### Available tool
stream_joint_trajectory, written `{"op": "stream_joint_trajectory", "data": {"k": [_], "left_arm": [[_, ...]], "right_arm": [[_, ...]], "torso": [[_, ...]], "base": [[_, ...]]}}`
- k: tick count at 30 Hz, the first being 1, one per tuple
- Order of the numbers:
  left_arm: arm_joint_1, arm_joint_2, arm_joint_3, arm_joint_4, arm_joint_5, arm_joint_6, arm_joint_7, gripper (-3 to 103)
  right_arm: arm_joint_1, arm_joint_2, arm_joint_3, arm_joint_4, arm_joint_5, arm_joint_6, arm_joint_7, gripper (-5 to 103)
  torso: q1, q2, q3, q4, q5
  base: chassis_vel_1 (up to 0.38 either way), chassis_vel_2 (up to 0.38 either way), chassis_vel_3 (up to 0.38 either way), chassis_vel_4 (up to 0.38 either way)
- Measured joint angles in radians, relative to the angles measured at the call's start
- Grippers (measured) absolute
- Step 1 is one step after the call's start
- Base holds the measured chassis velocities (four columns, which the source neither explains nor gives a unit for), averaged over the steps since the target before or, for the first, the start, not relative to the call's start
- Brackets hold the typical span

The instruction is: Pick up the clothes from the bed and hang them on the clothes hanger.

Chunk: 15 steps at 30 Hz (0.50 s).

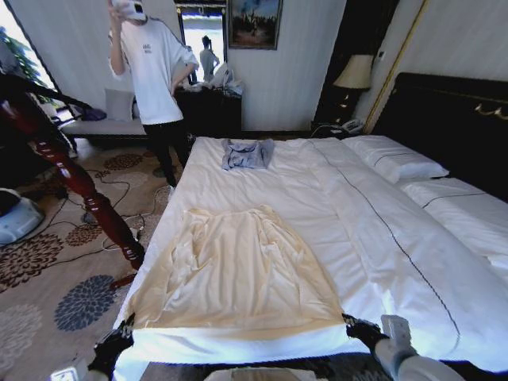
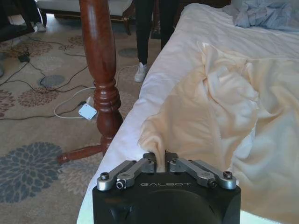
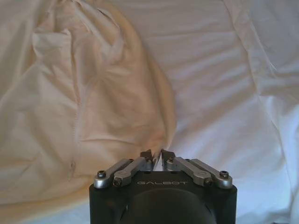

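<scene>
The clothes (image 1: 238, 270), a cream long-sleeved shirt, lie spread flat on the near part of the bed (image 1: 373, 238). My left gripper (image 1: 127, 324) is at the shirt's near left corner. In the left wrist view this gripper (image 2: 161, 156) is shut on a pinch of the cream fabric (image 2: 210, 107). My right gripper (image 1: 349, 321) is at the near right corner. In the right wrist view it (image 3: 156, 155) is shut on the shirt's edge (image 3: 93, 116). Thin black bars (image 1: 59, 95) by the top of the post look like the clothes hanger, cut off at the view's edge.
A thick dark-red wooden post (image 1: 79, 186) leans over the carpet left of the bed, with cables (image 1: 119, 190) around its foot. A small grey-blue garment (image 1: 246, 152) lies at the bed's far end. Pillows (image 1: 397, 159) and a black headboard (image 1: 452, 119) are to the right. A person (image 1: 155, 71) stands beyond the bed.
</scene>
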Motion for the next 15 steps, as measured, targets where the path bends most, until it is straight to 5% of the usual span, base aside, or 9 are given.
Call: {"op": "stream_joint_trajectory", "data": {"k": [3, 8, 10, 12, 14, 15], "left_arm": [[0.004, -0.002, -0.003, -0.009, 0.007, -0.006, 0.0, 19], [0.04, -0.02, -0.019, -0.042, 0.069, -0.027, -0.011, 41], [0.068, -0.019, -0.029, -0.052, 0.075, -0.034, -0.014, 46], [0.113, -0.011, -0.048, -0.065, 0.085, -0.051, -0.014, 57], [0.12, -0.011, -0.051, -0.067, 0.088, -0.054, -0.014, 57], [0.145, -0.012, -0.058, -0.071, 0.104, -0.068, -0.013, 68]], "right_arm": [[-0.005, 0.003, 0.004, 0.007, -0.013, 0.016, -0.015, 16], [-0.048, 0.008, 0.027, 0.062, -0.047, 0.021, -0.022, 43], [-0.068, 0.007, 0.042, 0.082, -0.051, 0.019, -0.022, 43], [-0.084, 0.008, 0.059, 0.101, -0.059, 0.019, -0.024, 59], [-0.085, 0.009, 0.061, 0.103, -0.06, 0.019, -0.024, 59], [-0.085, 0.017, 0.064, 0.113, -0.066, 0.02, -0.023, 65]], "torso": [[0.0, 0.0, 0.0, -0.0001, -0.0001], [0.0, 0.0, 0.0, -0.0001, -0.0001], [0.0, 0.0, 0.0, -0.0002, -0.0001], [0.0, 0.0, 0.0, -0.0002, -0.0001], [0.0, 0.0, 0.0, -0.0002, -0.0001], [0.0, 0.0, 0.0, -0.0002, -0.0001]], "base": [[0.0, 0.0, 0.0, 0.0], [0.0, 0.0, 0.0, 0.0], [0.0, 0.0, 0.0, 0.0], [0.0, 0.0, 0.0, 0.0], [0.0, 0.0, 0.0, 0.0], [0.0, 0.0, 0.0, 0.0]]}}
